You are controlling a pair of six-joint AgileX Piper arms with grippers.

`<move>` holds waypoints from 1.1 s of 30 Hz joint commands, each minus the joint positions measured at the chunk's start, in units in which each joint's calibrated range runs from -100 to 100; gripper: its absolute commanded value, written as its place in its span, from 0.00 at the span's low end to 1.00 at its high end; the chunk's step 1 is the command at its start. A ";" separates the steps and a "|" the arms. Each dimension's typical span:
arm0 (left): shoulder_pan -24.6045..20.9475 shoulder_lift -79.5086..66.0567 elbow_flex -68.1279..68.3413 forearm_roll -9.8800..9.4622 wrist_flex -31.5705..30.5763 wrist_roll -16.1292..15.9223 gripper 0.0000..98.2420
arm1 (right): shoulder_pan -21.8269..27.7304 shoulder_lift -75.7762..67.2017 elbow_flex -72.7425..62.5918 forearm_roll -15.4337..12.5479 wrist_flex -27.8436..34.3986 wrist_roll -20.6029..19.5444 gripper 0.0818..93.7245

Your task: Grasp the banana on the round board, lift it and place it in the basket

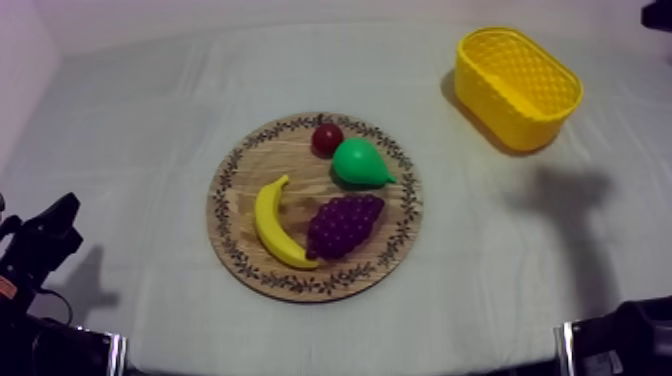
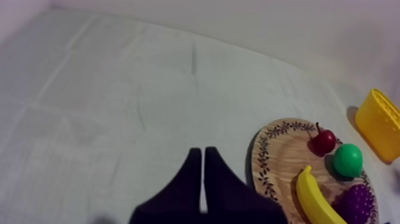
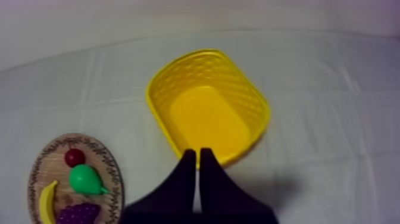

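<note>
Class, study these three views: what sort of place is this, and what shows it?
Probably a robot test bench, not a kitchen: a grey-white cloth as the work surface, a toy banana on a wooden board, a yellow basket, and the left gripper and right gripper, both shut.

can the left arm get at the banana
Probably yes: the banana lies on the board's left side, nearest that arm, with bare cloth between; the grapes touch its far side. The shut jaws must open.
</note>
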 commanded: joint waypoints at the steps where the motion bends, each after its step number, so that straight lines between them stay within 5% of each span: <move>1: 0.01 0.00 -0.03 0.04 0.00 0.01 0.00 | -3.75 4.36 -2.69 0.68 1.12 -1.60 0.00; 20: 0.01 0.00 -0.03 0.04 0.00 -0.01 0.00 | -27.72 17.73 -4.83 2.97 1.14 -12.67 0.00; 33: 0.01 0.00 -0.03 0.04 0.00 0.02 0.00 | -34.15 25.75 -4.68 1.77 -4.73 -11.34 0.01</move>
